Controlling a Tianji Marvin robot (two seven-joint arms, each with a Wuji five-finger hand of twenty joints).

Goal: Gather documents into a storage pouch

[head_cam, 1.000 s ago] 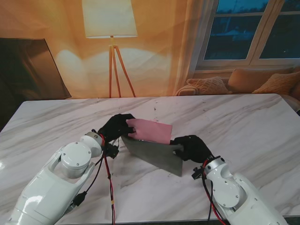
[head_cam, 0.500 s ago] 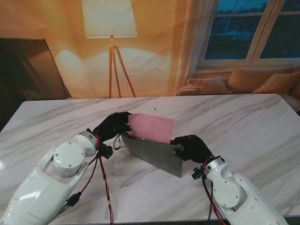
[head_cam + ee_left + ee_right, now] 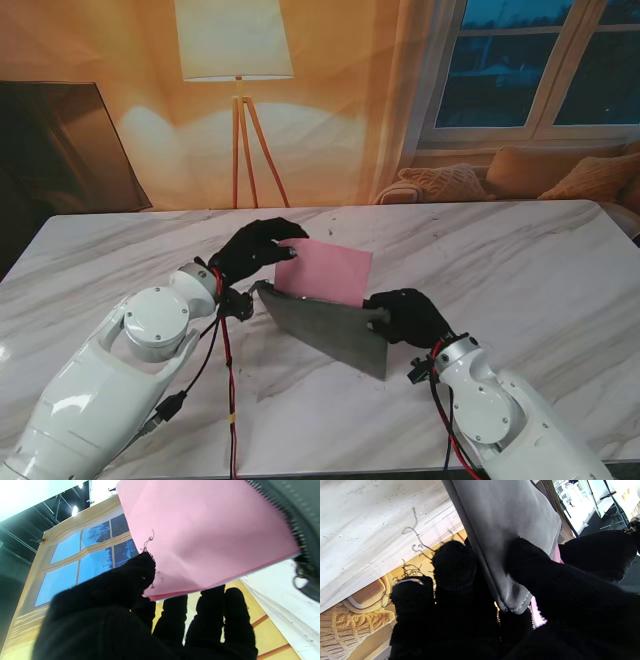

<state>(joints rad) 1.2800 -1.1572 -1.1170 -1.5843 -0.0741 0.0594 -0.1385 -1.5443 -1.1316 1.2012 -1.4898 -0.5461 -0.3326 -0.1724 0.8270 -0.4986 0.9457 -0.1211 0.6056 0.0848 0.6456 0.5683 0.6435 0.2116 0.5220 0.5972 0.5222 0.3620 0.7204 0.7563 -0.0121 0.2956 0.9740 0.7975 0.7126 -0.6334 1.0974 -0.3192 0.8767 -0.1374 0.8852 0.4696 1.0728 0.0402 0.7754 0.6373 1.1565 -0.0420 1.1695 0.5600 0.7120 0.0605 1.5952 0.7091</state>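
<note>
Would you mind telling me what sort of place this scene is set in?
Probably a staged living room: a floor lamp, a sofa with cushions under a window, though the left wrist view shows these are a printed backdrop.

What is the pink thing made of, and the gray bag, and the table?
Pink sheet: probably matte paper; thin, flat, lightly creased. Gray pouch: seemingly soft matte fabric, with stitched edge and zipper teeth. Table: looks like polished white marble with gray veins, possibly imitation.
</note>
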